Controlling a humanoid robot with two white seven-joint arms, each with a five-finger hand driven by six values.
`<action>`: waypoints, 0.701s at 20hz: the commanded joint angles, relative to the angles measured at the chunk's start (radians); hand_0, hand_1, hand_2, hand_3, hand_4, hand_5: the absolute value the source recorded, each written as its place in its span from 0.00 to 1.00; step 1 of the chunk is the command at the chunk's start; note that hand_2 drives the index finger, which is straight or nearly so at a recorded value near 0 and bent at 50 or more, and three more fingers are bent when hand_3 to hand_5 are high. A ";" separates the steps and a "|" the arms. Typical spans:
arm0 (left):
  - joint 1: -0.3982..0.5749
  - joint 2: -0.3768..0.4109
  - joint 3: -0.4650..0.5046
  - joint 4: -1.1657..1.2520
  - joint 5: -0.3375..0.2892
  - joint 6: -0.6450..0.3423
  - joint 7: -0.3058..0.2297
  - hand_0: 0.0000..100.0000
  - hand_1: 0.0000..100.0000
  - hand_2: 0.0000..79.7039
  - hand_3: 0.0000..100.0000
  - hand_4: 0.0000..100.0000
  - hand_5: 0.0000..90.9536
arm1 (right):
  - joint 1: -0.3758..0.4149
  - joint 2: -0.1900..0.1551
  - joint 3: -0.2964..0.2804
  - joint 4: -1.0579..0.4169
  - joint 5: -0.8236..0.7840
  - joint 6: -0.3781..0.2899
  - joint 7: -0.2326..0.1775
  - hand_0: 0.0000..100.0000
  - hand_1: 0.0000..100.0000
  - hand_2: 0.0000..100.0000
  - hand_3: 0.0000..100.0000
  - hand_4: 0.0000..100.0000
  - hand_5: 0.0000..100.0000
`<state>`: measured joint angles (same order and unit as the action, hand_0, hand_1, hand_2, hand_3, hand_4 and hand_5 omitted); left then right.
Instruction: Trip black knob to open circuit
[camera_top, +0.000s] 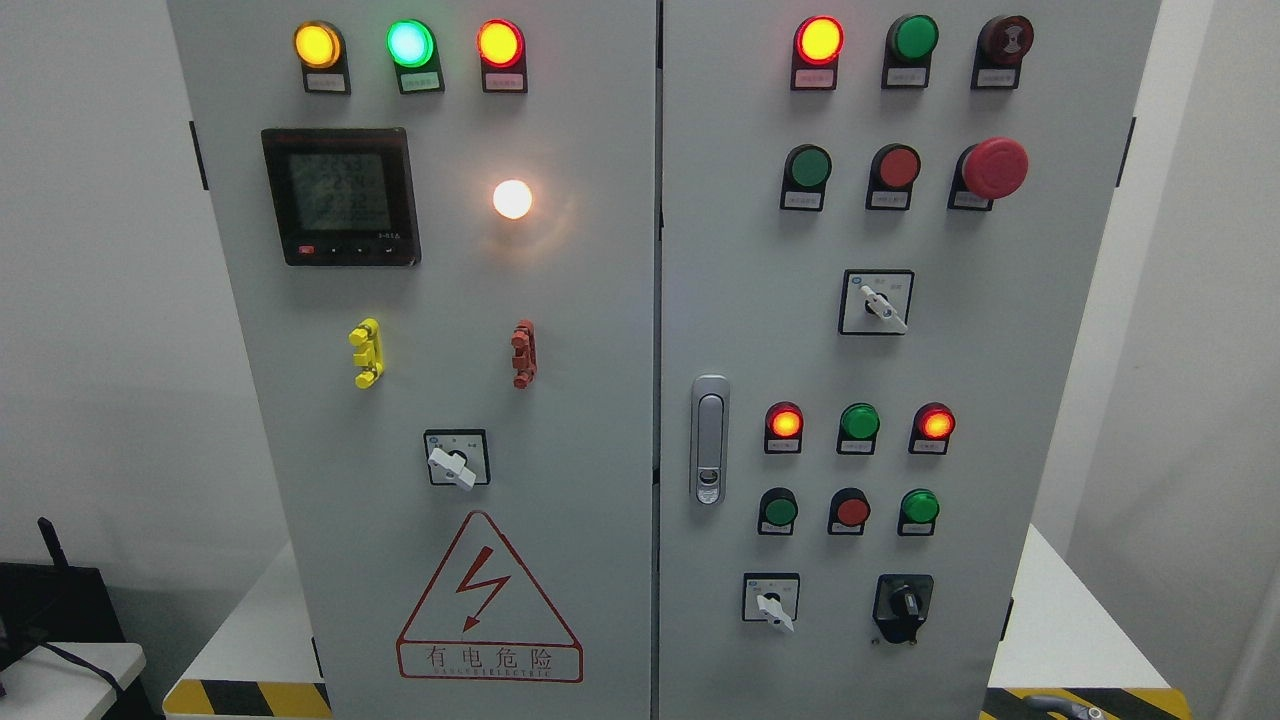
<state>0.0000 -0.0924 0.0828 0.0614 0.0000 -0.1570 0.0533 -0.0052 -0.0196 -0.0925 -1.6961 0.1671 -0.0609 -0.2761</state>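
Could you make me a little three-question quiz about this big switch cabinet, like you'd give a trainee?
1. True or false: the black knob sits on the right door, bottom row.
2. Which colour is the mushroom button? A green, B red, C yellow.
3. Fill in: the digital meter is on the ___ door.

Key: 1 true; 2 B; 3 left. Part of the right robot hand is in view.
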 joint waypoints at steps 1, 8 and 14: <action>-0.008 -0.001 0.000 0.000 -0.034 0.001 0.000 0.12 0.39 0.00 0.00 0.00 0.00 | -0.048 0.024 0.042 0.001 0.003 0.023 -0.008 0.24 0.76 0.42 0.79 0.86 0.96; -0.008 0.000 0.000 0.000 -0.032 0.001 0.000 0.12 0.39 0.00 0.00 0.00 0.00 | -0.093 0.052 0.063 0.001 0.035 0.059 -0.008 0.24 0.76 0.42 0.78 0.86 0.96; -0.008 0.000 0.000 0.000 -0.034 0.001 0.000 0.12 0.39 0.00 0.00 0.00 0.00 | -0.136 0.089 0.083 0.029 0.083 0.073 -0.008 0.24 0.76 0.42 0.78 0.86 0.96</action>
<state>0.0000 -0.0924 0.0828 0.0613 0.0000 -0.1570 0.0532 -0.1043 0.0174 -0.0310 -1.6885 0.2163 -0.0010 -0.2839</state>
